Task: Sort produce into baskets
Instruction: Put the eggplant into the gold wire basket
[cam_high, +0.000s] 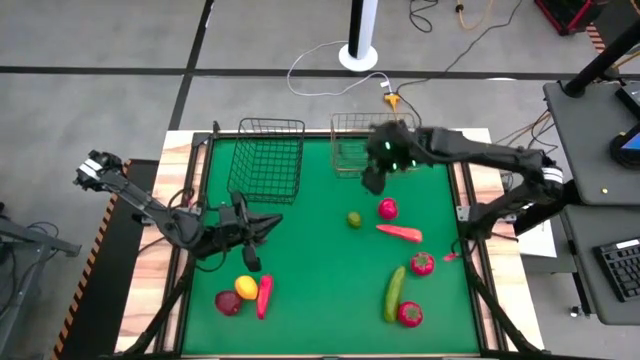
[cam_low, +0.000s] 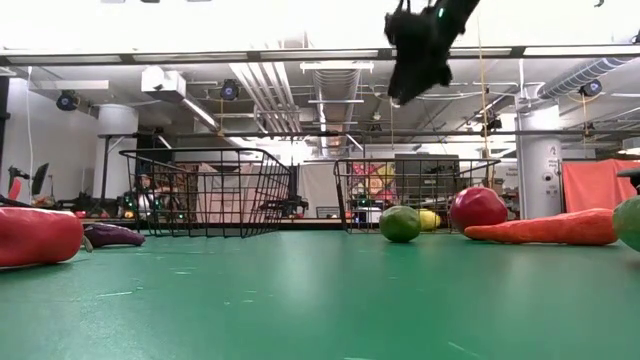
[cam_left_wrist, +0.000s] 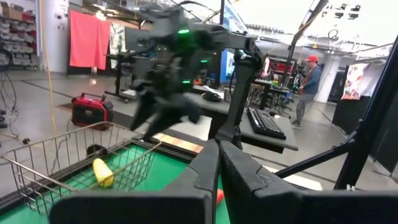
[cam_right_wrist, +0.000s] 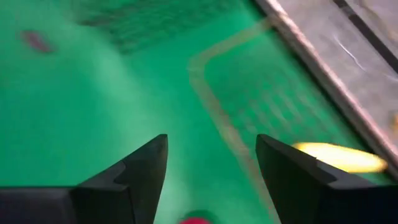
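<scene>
table: green mat (cam_high: 320, 250) carries both baskets along its 12 o'clock edge and loose produce over the 2 to 8 o'clock area.
black basket: dark wire basket (cam_high: 268, 158) at about 11 o'clock; it looks empty in the high view.
silver basket: light wire basket (cam_high: 352, 145) at about 12 o'clock, with a yellow piece (cam_left_wrist: 102, 173) lying inside.
right arm: right gripper (cam_high: 374, 178) hangs above the mat just beside the silver basket, fingers spread and carrying nothing.
left arm: left gripper (cam_high: 262, 222) sits high near 9 o'clock, fingers pressed together, nothing between them.
loose produce: cucumber (cam_high: 394, 293), carrot (cam_high: 400, 233), red pepper (cam_high: 264, 296), red fruit (cam_high: 388, 208), lime (cam_high: 354, 219), tomato (cam_high: 422, 263), another red fruit (cam_high: 409, 314), a third red fruit, lemon (cam_high: 245, 287), dark purple piece (cam_high: 228, 303).
progress: likely early; ten pieces are not yet sorted.
risk: round fruits may roll if a fingertip nudges them; the right gripper, so close to the silver basket, could catch the wire rim and shove it.
views: only the left wrist and low views show the yellow piece clearly inside the basket; only the high view shows the 7 o'clock cluster whole.
</scene>
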